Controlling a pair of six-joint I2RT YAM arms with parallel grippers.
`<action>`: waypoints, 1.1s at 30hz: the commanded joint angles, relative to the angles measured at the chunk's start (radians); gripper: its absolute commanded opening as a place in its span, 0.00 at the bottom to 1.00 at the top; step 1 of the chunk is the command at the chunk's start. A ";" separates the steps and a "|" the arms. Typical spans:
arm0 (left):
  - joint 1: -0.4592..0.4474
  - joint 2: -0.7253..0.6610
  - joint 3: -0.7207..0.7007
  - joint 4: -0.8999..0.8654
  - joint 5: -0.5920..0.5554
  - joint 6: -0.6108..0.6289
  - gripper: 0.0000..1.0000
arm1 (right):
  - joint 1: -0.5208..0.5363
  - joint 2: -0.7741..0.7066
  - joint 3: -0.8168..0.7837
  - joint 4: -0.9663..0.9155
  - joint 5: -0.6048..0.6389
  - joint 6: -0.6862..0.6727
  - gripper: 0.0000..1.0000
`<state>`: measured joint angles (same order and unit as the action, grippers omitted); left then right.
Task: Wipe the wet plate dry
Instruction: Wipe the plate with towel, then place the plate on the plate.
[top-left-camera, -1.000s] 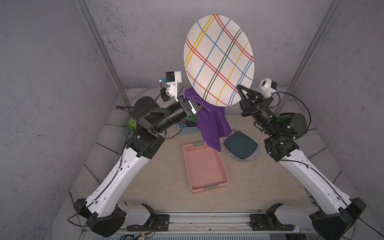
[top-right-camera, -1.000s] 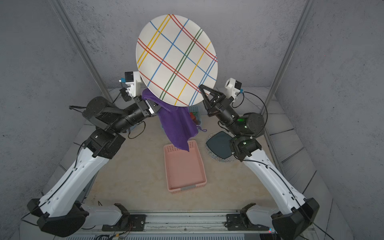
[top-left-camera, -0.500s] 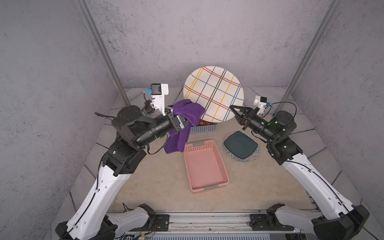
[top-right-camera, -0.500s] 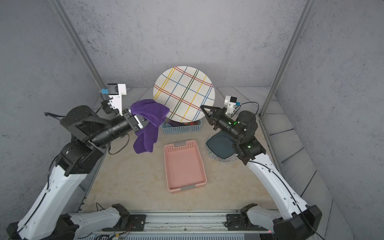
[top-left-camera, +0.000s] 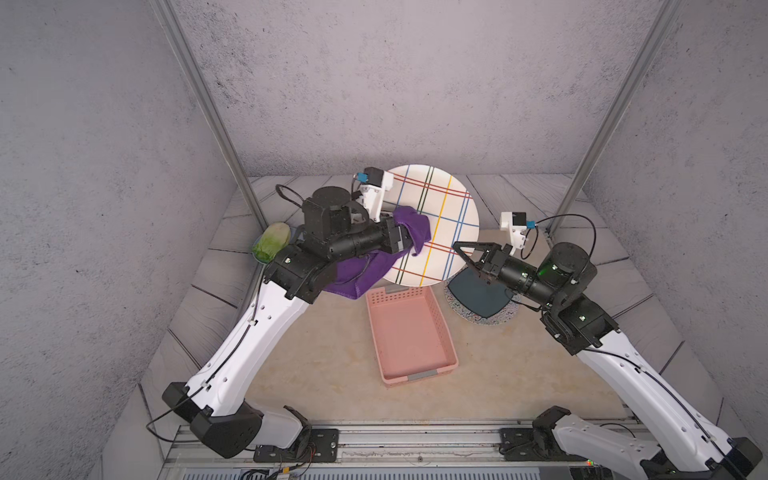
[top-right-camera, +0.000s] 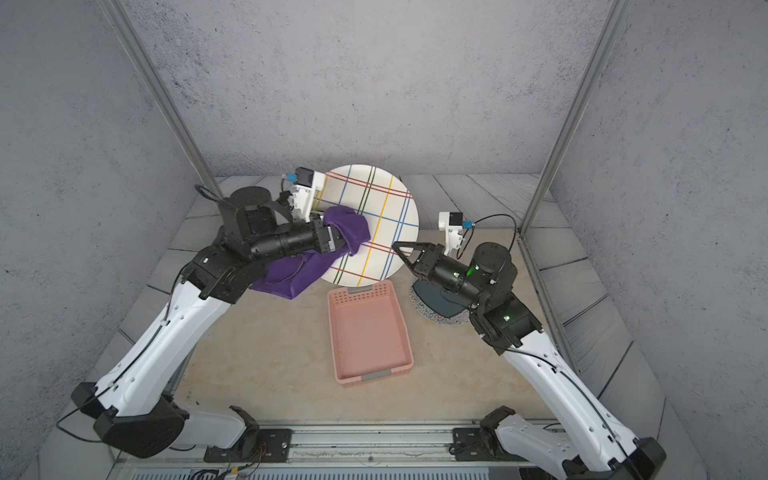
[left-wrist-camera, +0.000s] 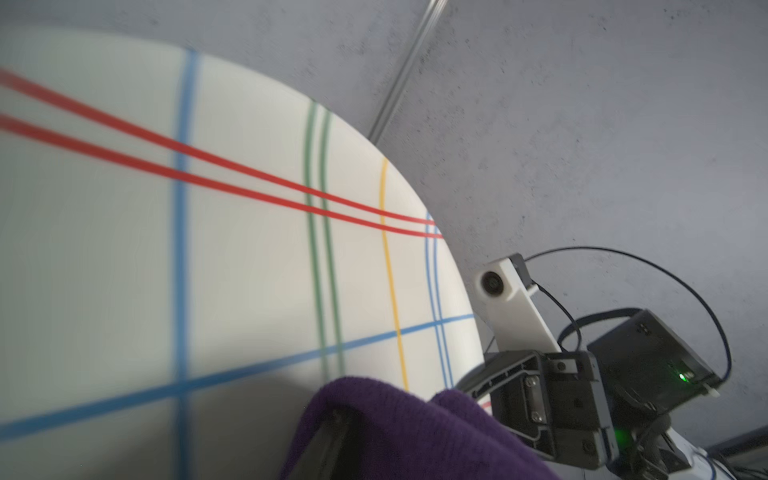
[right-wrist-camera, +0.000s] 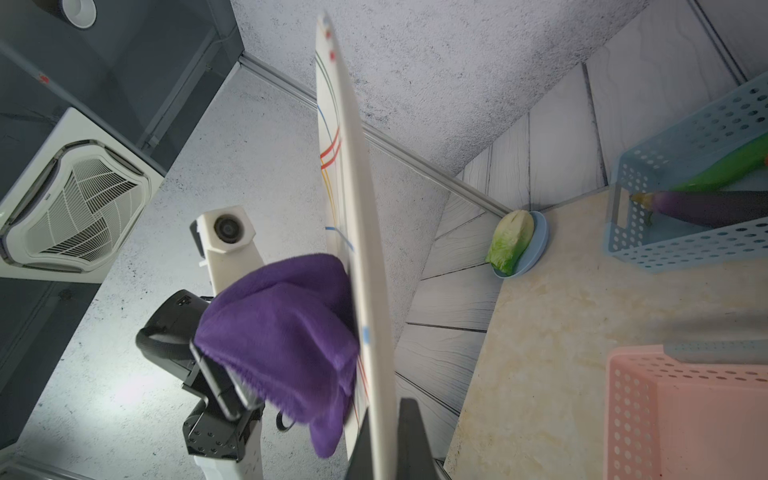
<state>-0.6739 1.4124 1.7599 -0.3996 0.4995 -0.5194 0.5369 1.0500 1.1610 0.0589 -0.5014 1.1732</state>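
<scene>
Plate (top-left-camera: 446, 216) on edge above worktop's (top-left-camera: 332, 353) far side, rim pinched in R gripper (top-left-camera: 457, 247); L gripper (top-left-camera: 405, 243) clenched on purple cloth (top-left-camera: 411, 222) against its face. Hard push could lever it loose.

The left arm (top-left-camera: 257, 328) rises from its base, bends at the elbow and reaches nearly level toward the middle. The left gripper (top-left-camera: 413, 241) is clamped on the purple cloth (top-left-camera: 409, 222), which drapes over its fingers. The right arm (top-left-camera: 636, 374) mirrors it, with its forearm angled inward. The right gripper (top-left-camera: 459, 249) pinches the plate (top-left-camera: 449, 208) at its rim, jaws closed.
</scene>
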 joint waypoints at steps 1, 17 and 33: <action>-0.021 0.030 0.021 -0.007 0.027 0.044 0.00 | 0.014 0.011 0.066 0.157 -0.040 0.009 0.00; 0.315 -0.256 -0.062 -0.256 -0.093 0.060 0.00 | -0.421 -0.119 -0.190 -0.278 0.277 -0.069 0.00; 0.326 -0.559 -0.569 -0.285 -0.203 -0.015 0.00 | -0.568 0.184 -0.399 -0.109 0.197 -0.124 0.00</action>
<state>-0.3546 0.9085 1.2392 -0.7105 0.3252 -0.4957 -0.0292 1.1889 0.7437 -0.1669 -0.2287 1.0801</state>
